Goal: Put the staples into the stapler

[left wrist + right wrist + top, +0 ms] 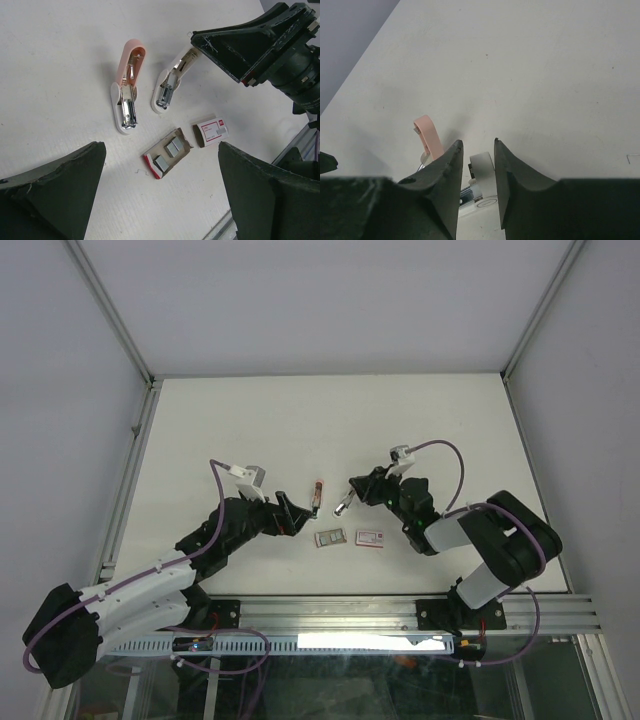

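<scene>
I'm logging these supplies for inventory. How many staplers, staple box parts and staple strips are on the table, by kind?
staplers: 2, the pink stapler and the white stapler
staple box sleeve: 1
inner tray: 1
staple strips in the tray: 2
total: 6

The staple tray point(329, 537) and staple box point(369, 538) lie side by side on the counter point(300, 420). Just beyond: pink stapler point(317, 497) left, white stapler point(343, 505) right, touching the right fingers point(353, 487).
</scene>
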Available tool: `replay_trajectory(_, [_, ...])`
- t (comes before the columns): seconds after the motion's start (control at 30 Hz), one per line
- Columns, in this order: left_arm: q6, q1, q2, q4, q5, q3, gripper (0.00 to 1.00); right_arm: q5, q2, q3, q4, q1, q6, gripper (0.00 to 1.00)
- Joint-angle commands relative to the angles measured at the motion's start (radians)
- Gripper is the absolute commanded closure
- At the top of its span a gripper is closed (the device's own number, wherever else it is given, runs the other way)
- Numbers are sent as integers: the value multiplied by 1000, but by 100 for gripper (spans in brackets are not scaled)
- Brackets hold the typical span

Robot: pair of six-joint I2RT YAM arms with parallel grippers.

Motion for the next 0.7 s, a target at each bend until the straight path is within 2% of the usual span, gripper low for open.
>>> replay_trajectory(0.0, [-7,8,2,25,-5,15,1,-8,-3,0,93,-9,0,64])
replay_trajectory(0.2, [-15,8,5,29,0,16,1,3,-33,-8,82,-13,-7,51])
replay_trajectory(0.37, [-43,8,42,53,11,24,1,33,-144,-22,-9,-18,-32,41])
replay_trajectory(0.43, [-53,8,77,68,21,34,1,47,-214,-7,-110,-18,-50,40])
replay_trajectory(0.67, [-67,9,238,142,66,88,1,80,-448,107,-641,-17,-50,39])
